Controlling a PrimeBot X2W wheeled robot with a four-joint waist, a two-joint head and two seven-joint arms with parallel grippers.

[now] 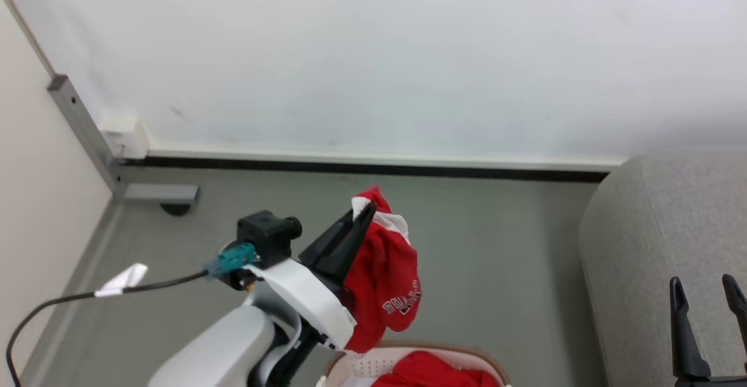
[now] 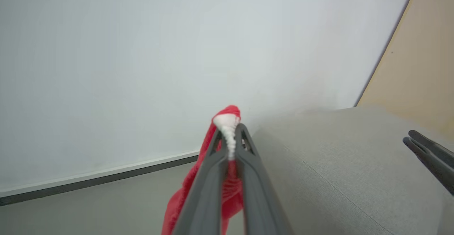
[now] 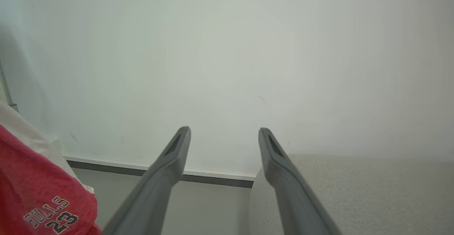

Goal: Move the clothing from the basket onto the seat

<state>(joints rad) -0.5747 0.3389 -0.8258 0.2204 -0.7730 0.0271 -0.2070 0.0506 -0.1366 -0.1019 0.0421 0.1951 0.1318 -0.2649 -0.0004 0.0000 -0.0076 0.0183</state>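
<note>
Because the left gripper (image 1: 367, 209) clamps just a thin hem of the Bulls garment (image 1: 388, 270), right gripper (image 1: 702, 283) agape, it may slip.

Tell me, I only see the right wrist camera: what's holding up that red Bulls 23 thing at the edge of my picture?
Observer: The left gripper is shut on the red BULLS 23 garment, pinching its white-trimmed edge.
Operator: Is the basket empty?
Observer: No, another red garment lies in the white basket, just below the hanging one.
Operator: Is the Bulls one over the sofa?
Observer: Not yet. It hangs above the grey floor, to the left of the grey sofa.
</note>
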